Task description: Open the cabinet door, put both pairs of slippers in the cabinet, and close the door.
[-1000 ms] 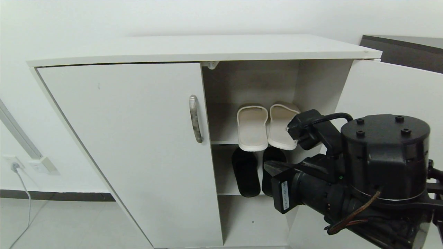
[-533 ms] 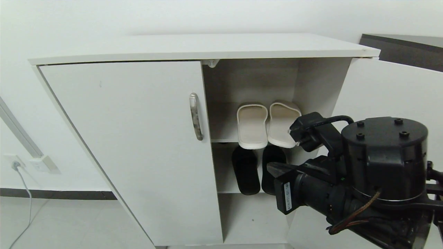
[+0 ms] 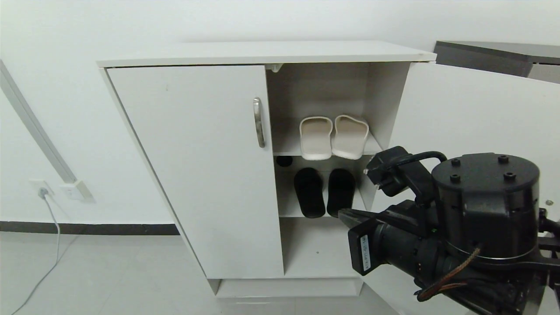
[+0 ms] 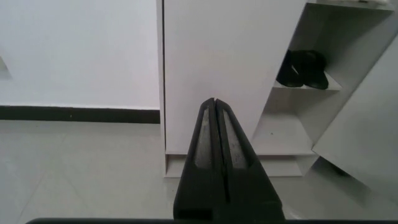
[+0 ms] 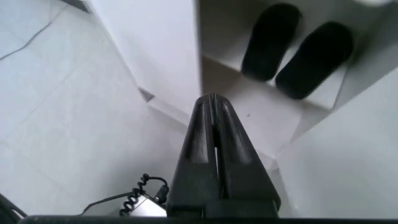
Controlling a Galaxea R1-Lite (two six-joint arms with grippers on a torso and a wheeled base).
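Head view: both pairs of slippers sit shelved in a white cabinet with one door open.

Head view: the left door is shut, its metal handle at the inner edge, while the right door stands swung wide. The white slippers lie side by side on the upper shelf, the black slippers on the shelf just below, toes pointing in. The right arm hangs in front of the open door, near the cabinet's lower right. Left wrist view: the left gripper has its fingers pressed flat together, holding nothing, above the tiled floor and facing the shut door. Right wrist view: the right gripper is likewise pinched closed and empty, poised before the bare bottom shelf, beneath the black pair.
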